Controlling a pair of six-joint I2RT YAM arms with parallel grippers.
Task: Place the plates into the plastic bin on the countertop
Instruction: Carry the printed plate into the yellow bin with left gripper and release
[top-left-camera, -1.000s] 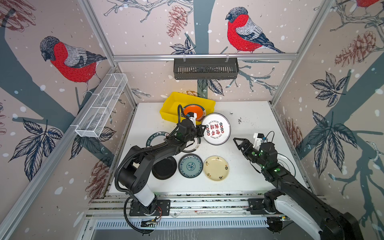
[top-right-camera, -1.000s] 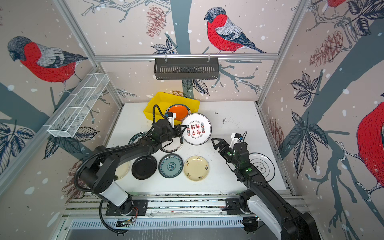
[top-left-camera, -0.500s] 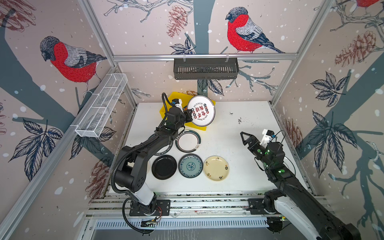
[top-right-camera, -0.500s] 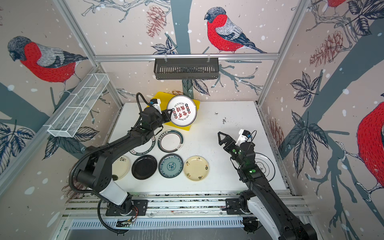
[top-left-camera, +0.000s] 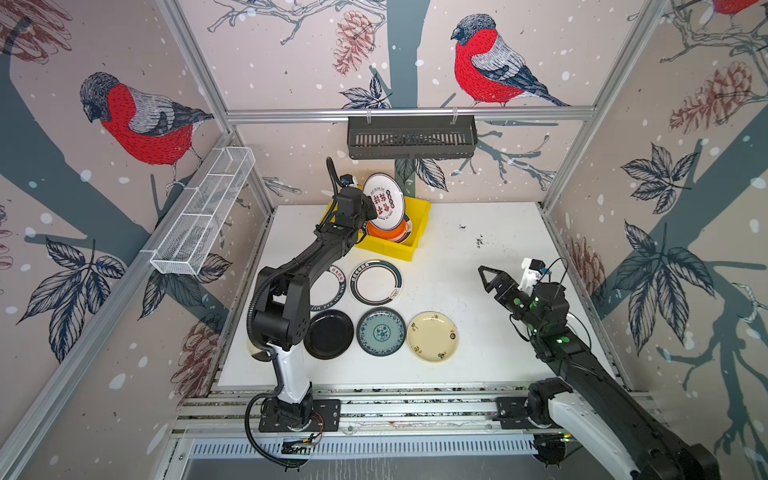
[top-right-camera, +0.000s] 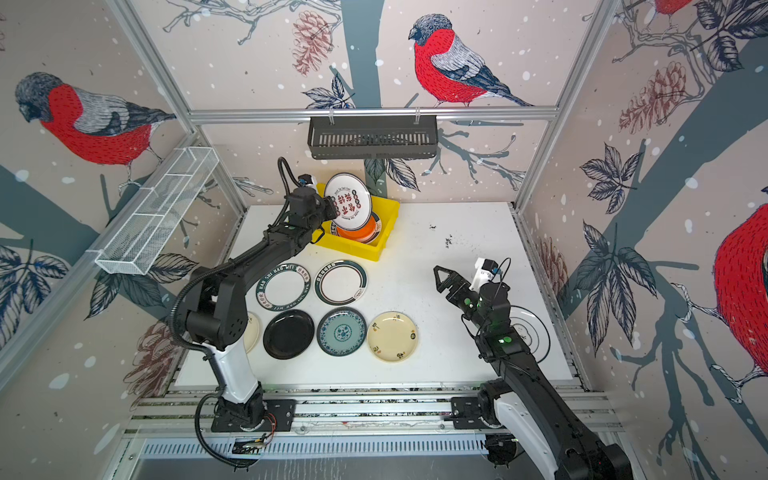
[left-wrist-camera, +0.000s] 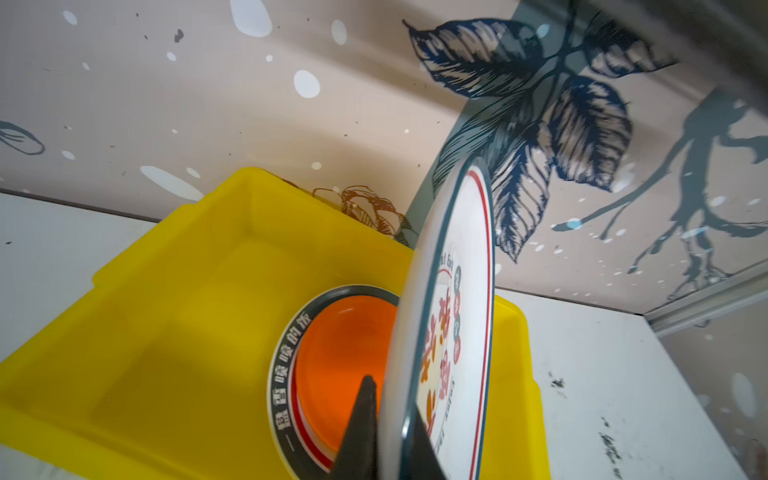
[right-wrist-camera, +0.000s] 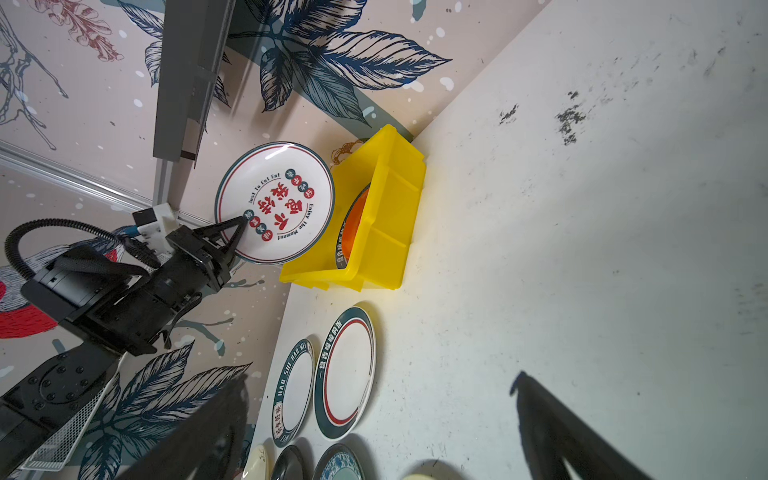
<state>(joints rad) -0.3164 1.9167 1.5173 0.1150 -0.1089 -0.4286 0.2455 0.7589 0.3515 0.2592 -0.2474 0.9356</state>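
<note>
The left tool (right-wrist-camera: 239, 233) is clamped on the rim of the white plate with red writing (top-left-camera: 383, 202); this plate stands tilted on its edge, up in the air over the yellow bin (top-left-camera: 390, 250); an orange plate (top-left-camera: 386, 232) lies inside the bin; the bin sits at the back of the worktop (top-left-camera: 478, 340); the right tool (top-left-camera: 486, 277) hangs over the right side, jaws wide apart, holding nothing; a black plate (top-left-camera: 328, 334), a blue plate (top-left-camera: 381, 331) and a cream plate (top-left-camera: 432, 336) lie in a row near the front.
</note>
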